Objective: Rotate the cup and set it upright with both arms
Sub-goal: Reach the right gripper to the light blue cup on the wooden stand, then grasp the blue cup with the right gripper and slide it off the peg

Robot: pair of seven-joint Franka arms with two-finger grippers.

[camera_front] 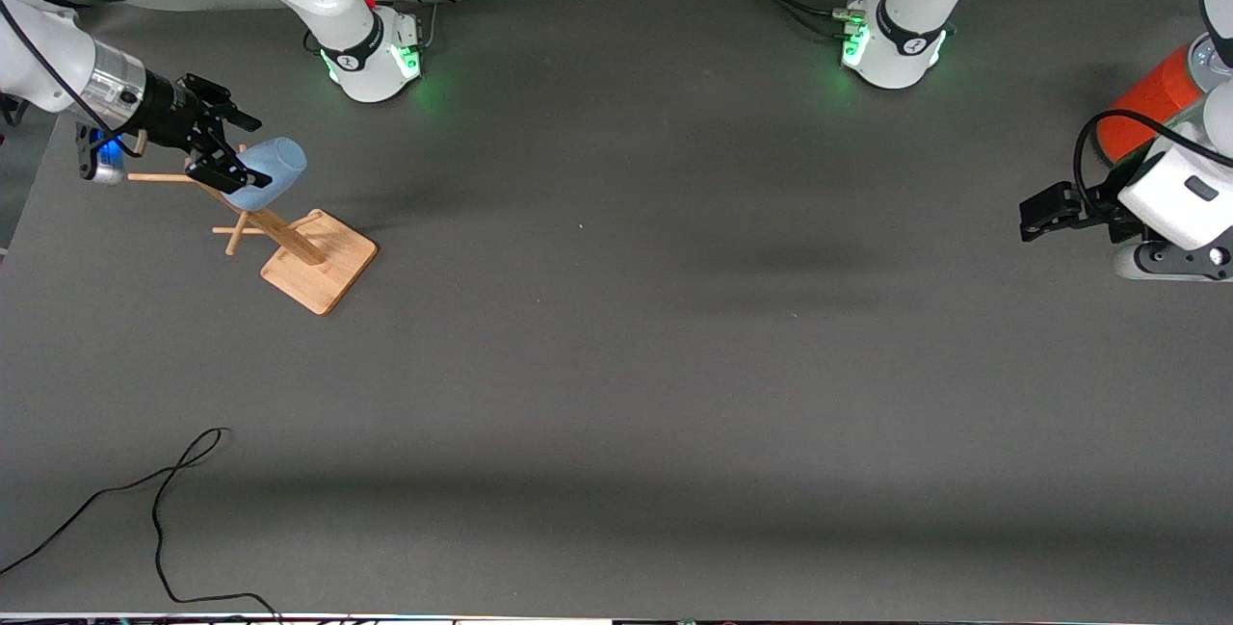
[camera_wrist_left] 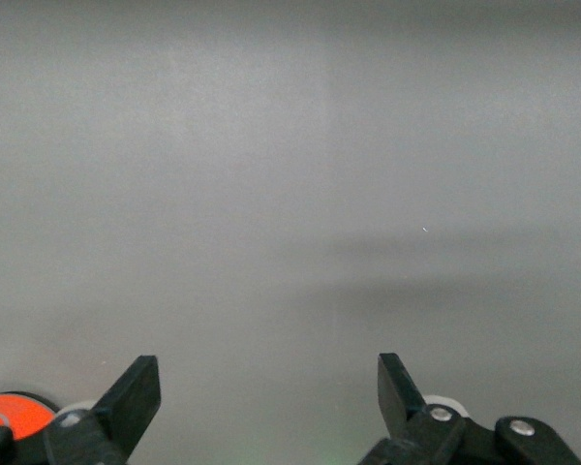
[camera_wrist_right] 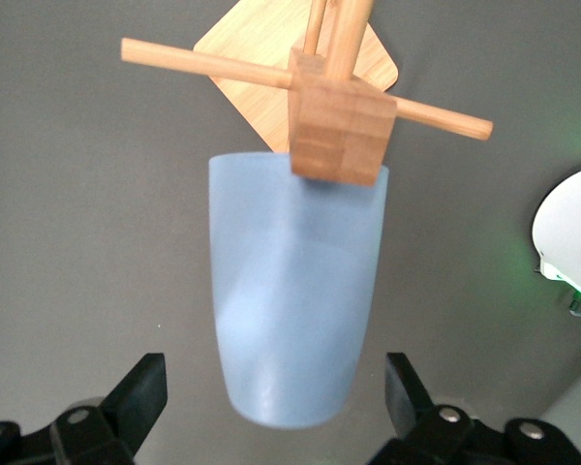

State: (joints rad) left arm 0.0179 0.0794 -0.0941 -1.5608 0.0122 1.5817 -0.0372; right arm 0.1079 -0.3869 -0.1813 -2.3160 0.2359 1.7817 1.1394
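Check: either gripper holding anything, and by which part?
Nothing held. Right gripper open astride the pale-blue tapered cup hanging on the wooden rack, not touching; left gripper open, waiting.

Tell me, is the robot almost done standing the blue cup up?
Not yet, it's barely begun. The blue cup hangs on the wooden rack. The right claw is open around it, not squeezing. The left claw waits open beside the orange can. Grabbing, passing, turning and standing it upright remain.

The wooden rack's (camera_wrist_right: 337,116) post hides the cup's (camera_wrist_right: 295,300) rim; the orange can (camera_front: 1151,100) is cut off.
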